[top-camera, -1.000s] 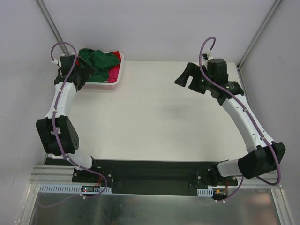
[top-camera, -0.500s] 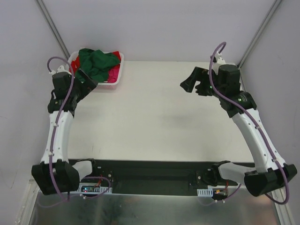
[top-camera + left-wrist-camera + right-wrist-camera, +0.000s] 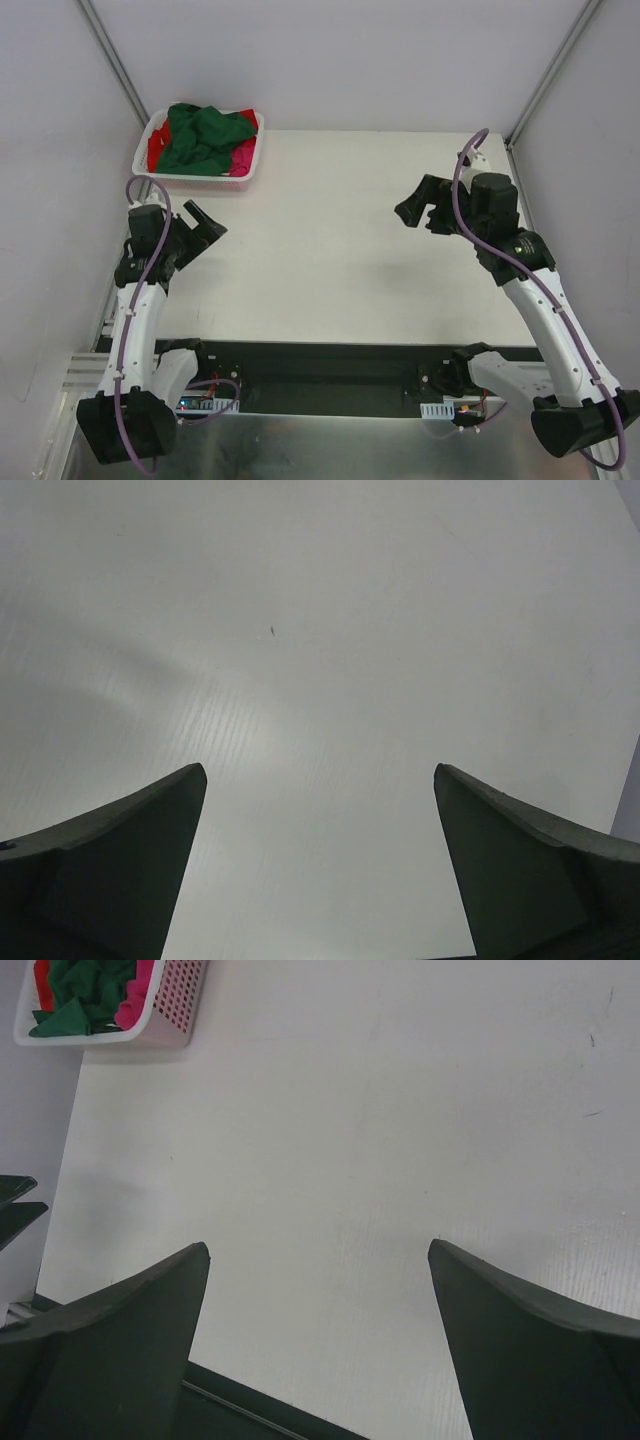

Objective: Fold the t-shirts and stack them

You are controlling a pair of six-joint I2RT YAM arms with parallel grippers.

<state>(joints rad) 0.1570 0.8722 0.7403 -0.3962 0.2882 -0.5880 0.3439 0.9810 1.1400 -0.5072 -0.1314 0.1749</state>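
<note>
The t-shirts [image 3: 205,142] lie bundled together in a white basket [image 3: 200,181] at the 11 o'clock corner of the bench [image 3: 330,260], as the overhead camera sees it. All are crumpled and none is folded. The green t-shirt [image 3: 215,130] is on top and covers most of the heap. A red t-shirt [image 3: 153,152] shows at the basket's 9 o'clock side and a strip of red shows at its 1 o'clock corner. A pink t-shirt [image 3: 243,158] peeks out at about 4 o'clock. The right wrist camera catches the same basket at 11 o'clock of its picture, with green, pink and a little red visible over the rim.

The left hand [image 3: 207,219] is at the bench's 9 o'clock edge, toward 6 o'clock from the basket and apart from it. It is released, with its fingers spread and nothing between them, and its own camera shows only bare bench in the gap.

The right hand [image 3: 418,216] is near 3 o'clock, well apart from the basket and held above the bench. It is also released and holds nothing.
</note>
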